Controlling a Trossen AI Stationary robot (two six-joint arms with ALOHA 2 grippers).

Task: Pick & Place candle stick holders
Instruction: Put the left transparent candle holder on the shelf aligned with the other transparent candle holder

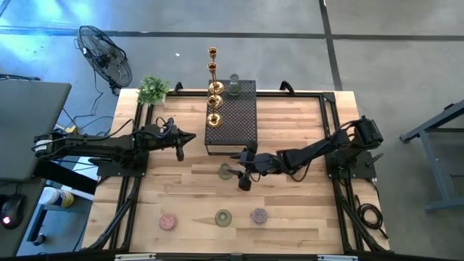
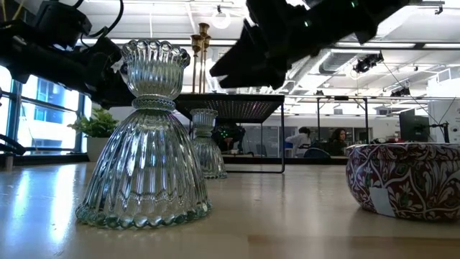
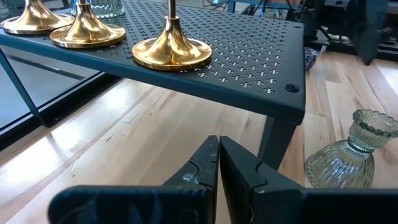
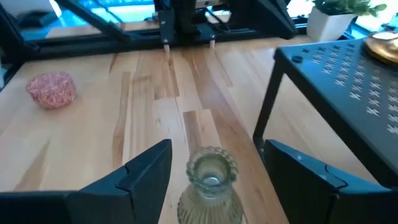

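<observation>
Your wooden table (image 1: 290,138) carries the black perforated metal stand (image 1: 232,119) at its far middle, with three gold candlesticks (image 1: 214,88) lined along the stand's left edge and one clear glass holder (image 1: 234,85) on its far end. A small potted plant (image 1: 153,89) sits at the far left corner. Your right arm reaches in from the right, and the right gripper (image 4: 214,171) hangs just in front of the stand with its fingers spread wide on either side of a clear ribbed glass candle holder (image 4: 211,183) standing upright on the table; they do not touch it. Your left gripper (image 3: 217,168) waits to the left of the stand, fingers pressed together on nothing, pointing toward the stand's near corner. Along the near edge of the table you have three things in a row, well apart: a pink cup (image 1: 168,222), a clear glass candle holder and a purple cup (image 1: 259,215).
</observation>
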